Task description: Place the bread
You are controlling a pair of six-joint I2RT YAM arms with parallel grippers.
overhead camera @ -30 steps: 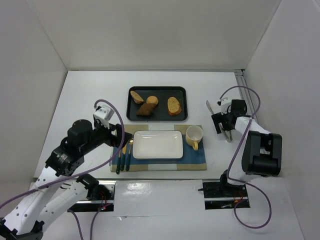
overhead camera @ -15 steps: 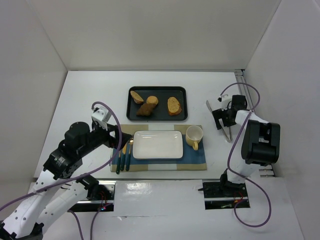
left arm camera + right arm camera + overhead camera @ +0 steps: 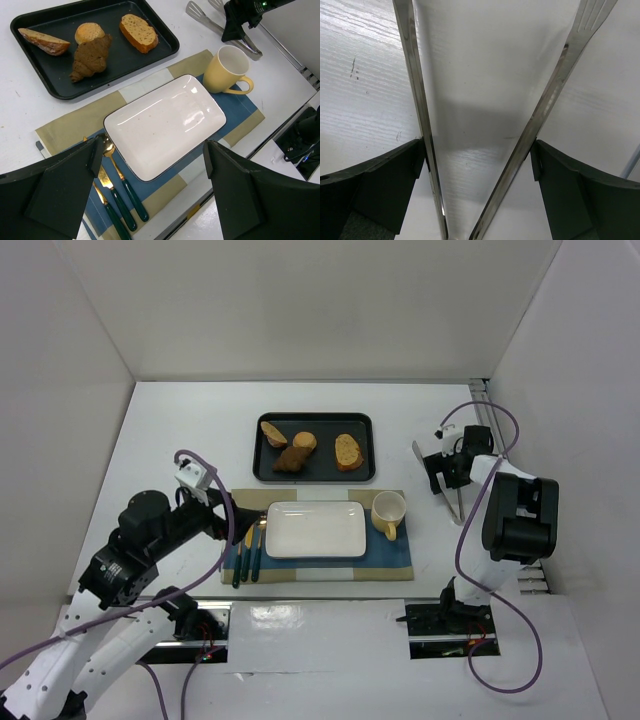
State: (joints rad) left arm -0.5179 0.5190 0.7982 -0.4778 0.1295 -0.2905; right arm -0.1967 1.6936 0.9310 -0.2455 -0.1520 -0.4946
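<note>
From above, my left arm has barely moved at the lower left. Its end effector [image 3: 228, 512] hangs wide and empty. My right end effector [image 3: 445, 468] has edged up over the tongs [image 3: 457, 505] at right, so I judge the tongs get picked up first. The bread [image 3: 347, 451] lies untouched at the tray's [image 3: 262, 422] right end.

On my left wrist camera, the bread [image 3: 139, 33] is a flat oval with porous golden crumb and a browner crust. The glossy white plate [image 3: 165, 122] is bare.

On my right wrist camera, the end effector [image 3: 477, 155] is wide. Its fingers [image 3: 375, 190] flank the tongs' [image 3: 415, 75] smooth steel arms, which spread in a V over the grained tabletop [image 3: 470, 60]
</note>
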